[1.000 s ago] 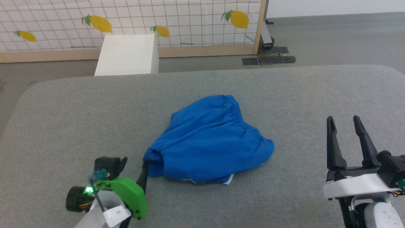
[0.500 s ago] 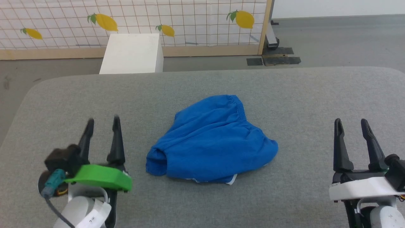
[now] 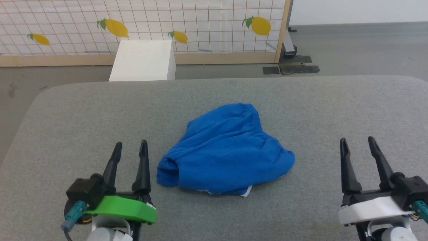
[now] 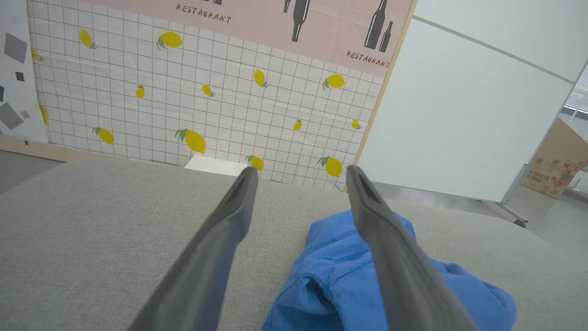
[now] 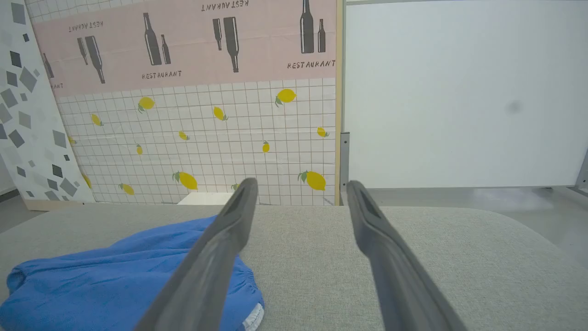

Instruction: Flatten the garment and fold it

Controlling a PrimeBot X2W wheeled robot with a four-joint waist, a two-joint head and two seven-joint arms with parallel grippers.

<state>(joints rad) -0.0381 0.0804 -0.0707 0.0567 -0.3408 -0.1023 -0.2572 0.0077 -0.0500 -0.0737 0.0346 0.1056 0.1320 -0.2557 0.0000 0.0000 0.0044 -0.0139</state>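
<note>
Left end effector (image 3: 130,144), right end effector (image 3: 357,140) both spread; garment (image 3: 227,150) soft blue crumpled mound, edge elastic-gathered.

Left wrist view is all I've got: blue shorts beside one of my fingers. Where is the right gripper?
Observer: The right gripper is open, out to the right of the garment and apart from it, in the head view.
Operator: Where is the waistband?
Observer: The gathered waistband runs along the heap's far right side, away from the robot.
Operator: Any white showing?
Observer: A bit of white trim peeks out under the near edge.
</note>
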